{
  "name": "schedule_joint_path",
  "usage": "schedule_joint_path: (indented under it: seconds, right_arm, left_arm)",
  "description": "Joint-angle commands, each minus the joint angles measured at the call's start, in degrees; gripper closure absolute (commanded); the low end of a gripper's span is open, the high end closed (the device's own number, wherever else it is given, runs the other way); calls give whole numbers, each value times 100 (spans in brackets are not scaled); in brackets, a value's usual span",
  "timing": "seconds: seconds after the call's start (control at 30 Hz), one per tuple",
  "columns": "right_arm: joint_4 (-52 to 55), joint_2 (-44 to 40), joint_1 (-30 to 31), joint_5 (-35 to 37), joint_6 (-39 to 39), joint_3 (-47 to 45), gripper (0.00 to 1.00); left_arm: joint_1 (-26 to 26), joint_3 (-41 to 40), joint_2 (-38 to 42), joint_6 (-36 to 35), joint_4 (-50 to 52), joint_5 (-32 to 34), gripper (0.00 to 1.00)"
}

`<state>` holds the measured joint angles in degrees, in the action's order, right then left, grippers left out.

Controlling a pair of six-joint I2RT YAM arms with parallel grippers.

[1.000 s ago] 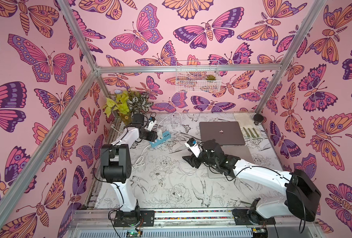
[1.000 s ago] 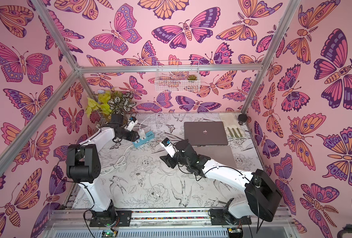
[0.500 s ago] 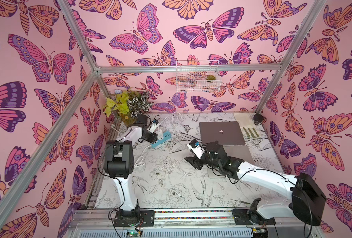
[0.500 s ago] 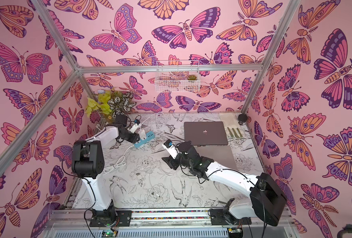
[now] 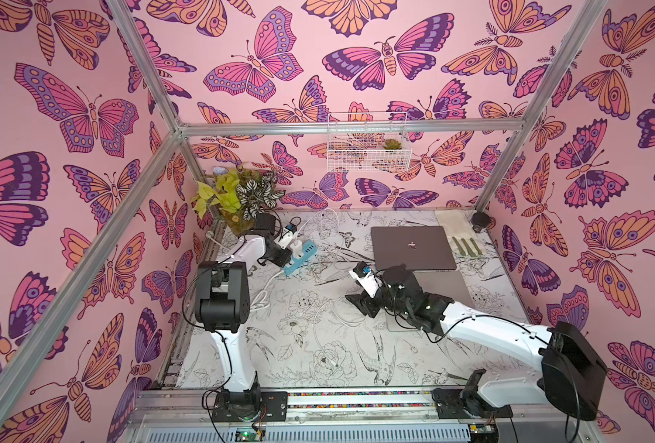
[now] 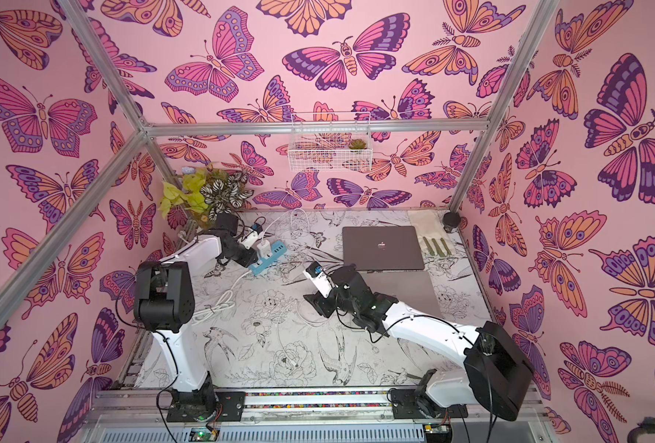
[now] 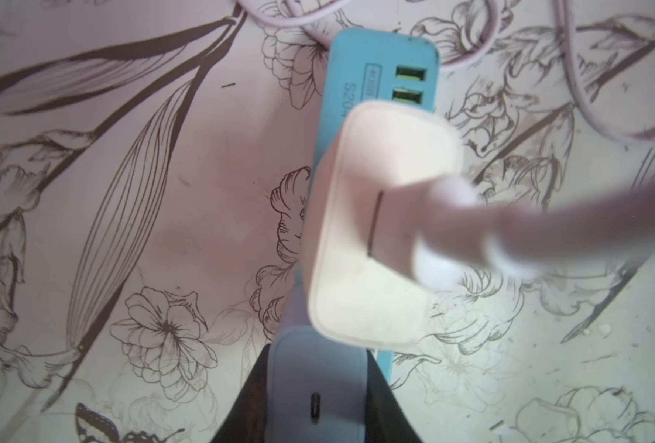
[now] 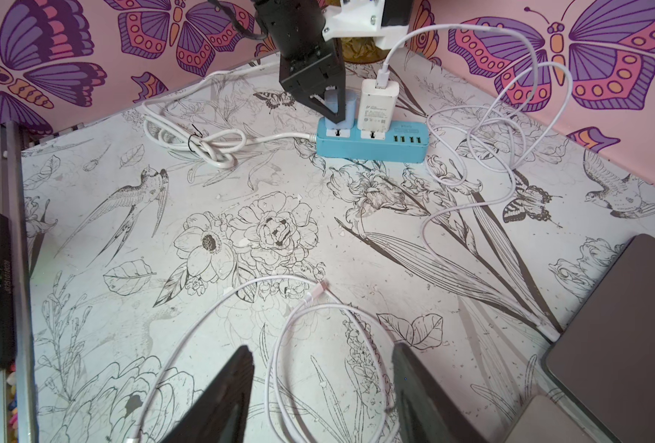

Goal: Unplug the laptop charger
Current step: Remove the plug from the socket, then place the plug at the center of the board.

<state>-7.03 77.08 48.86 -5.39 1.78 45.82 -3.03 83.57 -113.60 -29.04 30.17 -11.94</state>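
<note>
In the right wrist view the blue power strip (image 8: 372, 147) lies near the back wall with two white bricks plugged in. My left gripper (image 8: 335, 115) stands over the left one, the pale laptop charger (image 8: 348, 107). In the left wrist view its black fingers press both sides of that charger (image 7: 318, 383), whose port is empty. The taller adapter (image 7: 356, 249) beside it carries a white cable. My right gripper (image 8: 322, 347) hangs open over a loose cable loop (image 8: 291, 314), holding nothing. In both top views the closed laptop (image 5: 412, 247) (image 6: 381, 247) lies at the back right.
The strip's knotted cord (image 8: 199, 145) lies by the left frame rail. Loose white cables (image 8: 510, 161) run between strip and laptop. A potted plant (image 5: 237, 195) fills the back left corner. A wire basket (image 5: 366, 151) hangs on the back wall, and a grey pad (image 5: 439, 285) lies before the laptop.
My left gripper has come down over the power strip and its jaws have narrowed onto the charger. The right gripper has stayed open, shifting only slightly.
</note>
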Motion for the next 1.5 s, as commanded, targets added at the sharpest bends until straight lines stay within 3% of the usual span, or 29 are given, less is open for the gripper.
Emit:
schedule_joint_path:
  seconds: [0.0, 0.23, 0.4, 0.57, 0.73, 0.8, 0.9, 0.97, 1.17, 1.33, 1.47]
  right_arm:
    - [-70, 38, 27, 26, 68, -39, 41]
    - [-150, 131, 32, -59, 51, -56, 41]
    - [-181, 130, 27, -61, 42, -82, 41]
    - [-288, 38, 27, 24, 2, -157, 41]
    - [-601, -171, 9, 620, -33, -387, 41]
    - [-757, -327, -10, 891, -33, -534, 41]
    - [-1311, -551, -52, 1494, -55, -929, 41]
    - [-1528, -667, -86, 1949, -113, -1122, 41]
    - [-2235, -1130, -218, 3035, -235, -1731, 41]
    - [-2432, -1303, -299, 3330, -277, -1947, 41]
    - [-2391, -1248, -309, 3299, -309, -1943, 42]
  left_arm:
    - [-22, 81, 178, -148, 145, 12, 76]
    - [-19, 133, 362, -355, 185, 46, 87]
    - [20, 228, 383, -629, 349, -5, 88]
    - [101, 204, 803, -243, 386, -180, 92]
    - [-34, -333, 2046, 1141, 158, -197, 88]
    - [-116, -945, 2691, 2079, -389, -154, 88]
    - [-236, -2189, 3534, 3702, -1555, -625, 91]
    - [-562, -2828, 3796, 4242, -2180, -1460, 91]
    - [-2297, -3358, 3389, 4586, -2146, -2053, 91]
    - [-3372, -3202, 2376, 4721, -2065, -1852, 92]
    - [-3731, -2984, 1697, 4744, -2045, -1591, 91]
